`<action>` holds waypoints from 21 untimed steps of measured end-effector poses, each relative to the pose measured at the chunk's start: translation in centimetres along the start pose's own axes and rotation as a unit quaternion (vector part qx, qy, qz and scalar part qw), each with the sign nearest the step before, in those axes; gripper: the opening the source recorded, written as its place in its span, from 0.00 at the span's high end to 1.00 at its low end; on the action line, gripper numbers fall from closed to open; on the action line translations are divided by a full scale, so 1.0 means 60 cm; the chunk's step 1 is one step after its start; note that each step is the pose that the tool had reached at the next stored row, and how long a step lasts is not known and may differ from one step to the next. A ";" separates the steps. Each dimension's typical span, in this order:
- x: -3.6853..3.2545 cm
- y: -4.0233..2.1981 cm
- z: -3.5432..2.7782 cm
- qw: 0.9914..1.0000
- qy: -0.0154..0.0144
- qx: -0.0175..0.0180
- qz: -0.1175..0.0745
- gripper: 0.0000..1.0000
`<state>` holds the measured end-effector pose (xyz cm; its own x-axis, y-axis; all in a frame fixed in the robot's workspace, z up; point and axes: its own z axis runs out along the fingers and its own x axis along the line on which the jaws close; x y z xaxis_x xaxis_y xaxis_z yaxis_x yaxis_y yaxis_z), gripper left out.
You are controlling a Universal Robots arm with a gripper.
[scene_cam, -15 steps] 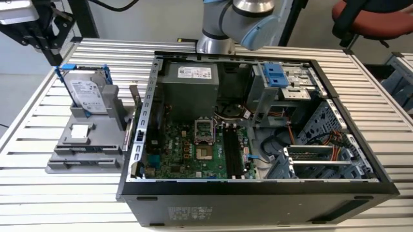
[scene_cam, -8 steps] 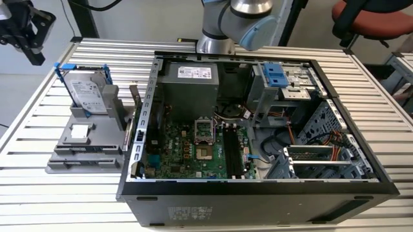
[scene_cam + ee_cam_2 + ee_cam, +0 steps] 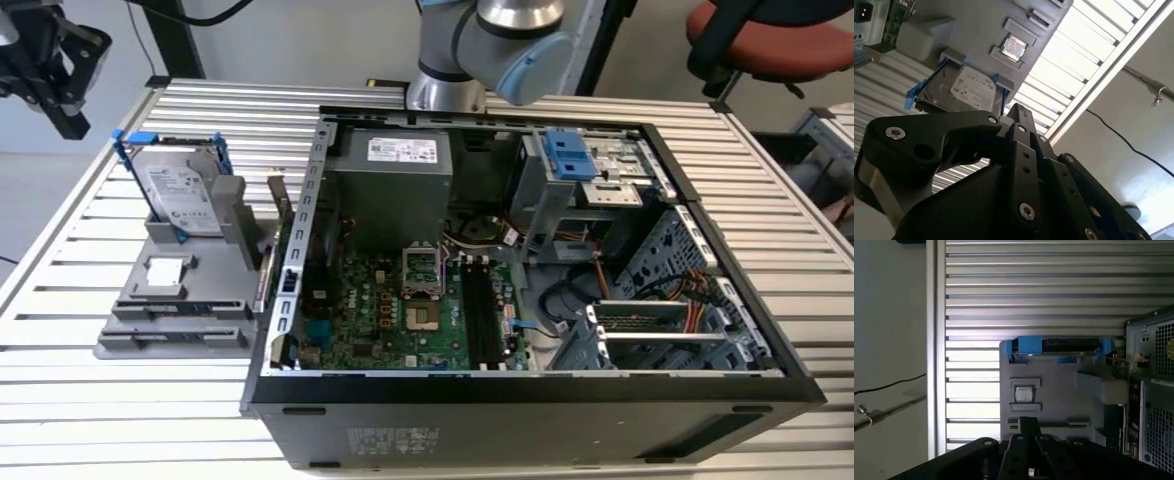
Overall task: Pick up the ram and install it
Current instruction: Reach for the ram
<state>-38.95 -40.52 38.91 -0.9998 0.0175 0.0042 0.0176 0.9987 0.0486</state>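
closed claw (image 3: 1026, 422) near the surface's (image 3: 80, 400) corner
it hangs empty, raised near the gray tray (image 3: 174, 300) with the hard drive (image 3: 180, 190), beside the computer case (image 3: 534, 395).

Gripper (image 3: 1027, 422): over holder (image 3: 1054, 405), fingers together.
Drive (image 3: 1071, 345): on edge, blue-framed, at holder's end.
Case (image 3: 1154, 365): beside holder.
Table (image 3: 1029, 290): slatted, under holder.

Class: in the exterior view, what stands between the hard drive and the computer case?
An expansion card, on edge beside the grey holder, in the exterior view.

robotics lab: open pc case (image 3: 534, 390) on slatted alu table (image 3: 80, 400).
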 end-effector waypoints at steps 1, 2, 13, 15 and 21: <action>-0.003 -0.003 0.000 1.000 0.000 0.000 0.000 1.00; -0.006 -0.006 0.000 1.000 0.000 0.000 0.000 1.00; -0.047 -0.037 -0.001 1.000 0.000 0.000 -0.002 1.00; -0.052 -0.041 -0.001 1.000 0.000 0.000 -0.003 1.00; -0.056 -0.042 -0.001 0.999 0.002 0.000 -0.032 1.00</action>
<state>-35.60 -43.13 38.83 -0.9989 -0.0472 0.0044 -0.0469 0.9977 0.0486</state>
